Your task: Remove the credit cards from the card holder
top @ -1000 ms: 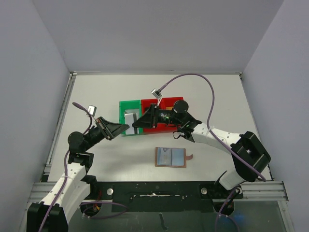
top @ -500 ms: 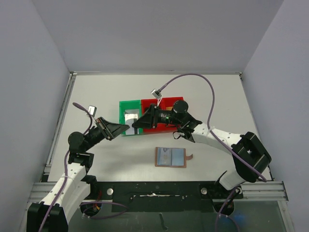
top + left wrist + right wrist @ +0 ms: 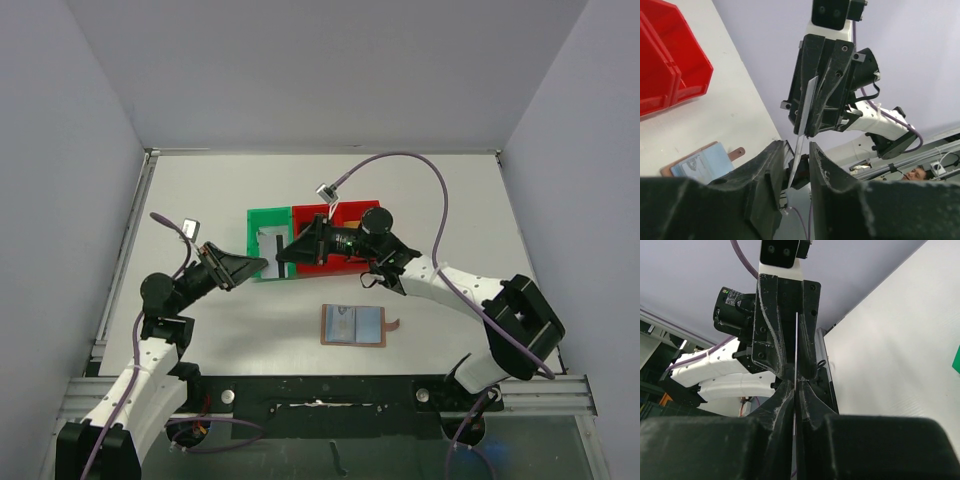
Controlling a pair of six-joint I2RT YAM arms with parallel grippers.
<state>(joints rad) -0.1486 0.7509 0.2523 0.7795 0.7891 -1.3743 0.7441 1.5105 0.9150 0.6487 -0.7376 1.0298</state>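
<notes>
The card holder [image 3: 353, 325] lies open on the table between the arms, brown with blue-grey pockets; it also shows in the left wrist view [image 3: 702, 162]. Over the green bin [image 3: 256, 222] the two grippers meet tip to tip. A thin silver-grey credit card [image 3: 807, 107] stands edge-on between them. My right gripper [image 3: 795, 385] is shut on the card [image 3: 796, 350]. My left gripper [image 3: 797, 147] is slightly open around the card's other end, with a gap on each side. In the top view the left gripper [image 3: 262, 262] and right gripper [image 3: 283, 255] almost touch.
A red bin [image 3: 345, 212] stands against the green bin's right side, seen also in the left wrist view [image 3: 670, 65]. The holder's strap tab [image 3: 737, 151] points right. Grey walls close in the table on three sides.
The right gripper has closed onto the card. The left jaws have eased apart from it. Both arms stay over the green bin.
</notes>
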